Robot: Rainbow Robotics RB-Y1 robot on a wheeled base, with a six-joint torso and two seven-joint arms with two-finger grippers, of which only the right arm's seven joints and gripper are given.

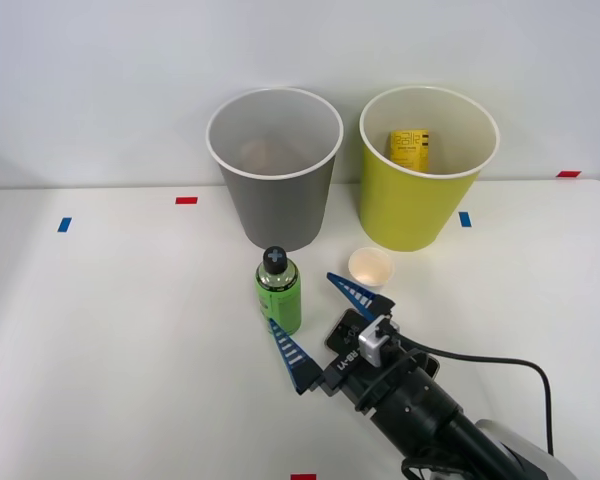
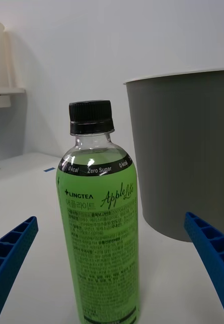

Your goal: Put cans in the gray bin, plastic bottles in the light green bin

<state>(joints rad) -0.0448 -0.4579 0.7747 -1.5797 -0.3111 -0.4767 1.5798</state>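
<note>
We hold our right end effector (image 1: pixel 320 325) released, the upright green-labelled, black-capped plastic bottle (image 1: pixel 279 290) standing just ahead between its blue ribbed fingers (image 2: pixel 213 255).

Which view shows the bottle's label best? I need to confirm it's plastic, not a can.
The right wrist view: the bottle stands close, label text and black cap plain. The front view shows the same bottle from above, small, beside the open hand, label unreadable.
</note>
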